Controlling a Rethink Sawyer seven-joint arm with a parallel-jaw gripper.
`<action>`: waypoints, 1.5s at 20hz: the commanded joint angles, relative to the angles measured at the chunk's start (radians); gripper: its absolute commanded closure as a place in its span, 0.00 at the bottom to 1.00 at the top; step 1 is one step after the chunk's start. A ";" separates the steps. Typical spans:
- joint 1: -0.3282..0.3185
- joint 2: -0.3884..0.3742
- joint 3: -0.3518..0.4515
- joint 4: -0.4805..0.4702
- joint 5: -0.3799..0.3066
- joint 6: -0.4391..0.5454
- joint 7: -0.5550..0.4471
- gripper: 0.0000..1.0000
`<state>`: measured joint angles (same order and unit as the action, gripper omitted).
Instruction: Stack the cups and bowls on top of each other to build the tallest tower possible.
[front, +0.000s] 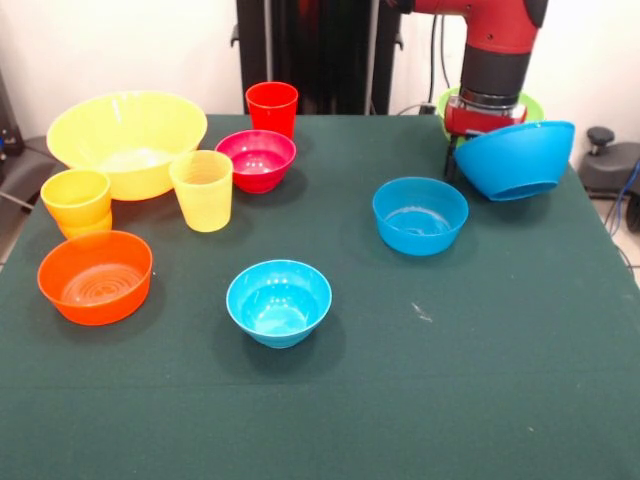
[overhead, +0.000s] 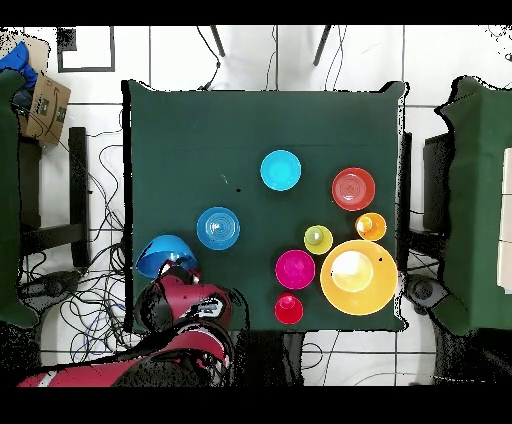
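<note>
**Q:** What sits nearest the camera?

**A:** A small light-blue bowl (front: 279, 301), upright and empty on the green tablecloth (front: 450, 400). Behind it to the right stands a slightly darker small blue bowl (front: 420, 214). On the left lie a shallow orange bowl (front: 95, 276), two nested orange-yellow cups (front: 76, 201), a yellow cup (front: 202, 190), a large yellow-orange bowl (front: 127, 140), a magenta bowl (front: 256, 159) and a red cup (front: 272, 107).

**Q:** Where is the robot?

**A:** The red and black arm comes down at the far right corner. Its gripper (front: 462, 152) pinches the rim of the large blue bowl (front: 516, 159), which hangs tilted with its opening facing away from the camera and toward the arm, near the table's edge. A lime green bowl (front: 527, 106) shows partly behind the arm.

**Q:** Is any tower built?

**A:** No. Two orange-yellow cups are nested, but no tower is built yet.

**Q:** What could go wrong?

**A:** The grip is on one rim only, and the plastic looks glossy, so the tilted bowl may slip or swing. Even near the table's edge, a drop would likely leave it on the table. Carried low, it could also knock the small blue bowl beside it.
</note>
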<state>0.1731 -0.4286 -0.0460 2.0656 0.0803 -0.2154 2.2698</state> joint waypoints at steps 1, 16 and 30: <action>-0.003 -0.094 0.180 0.048 0.095 0.184 0.215 0.00; -0.080 -0.259 0.219 0.084 0.138 0.325 0.185 0.00; -0.054 -0.253 0.131 -0.012 0.162 0.410 0.148 0.00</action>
<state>0.1109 -0.7037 0.0613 2.1095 0.1938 0.1016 2.2793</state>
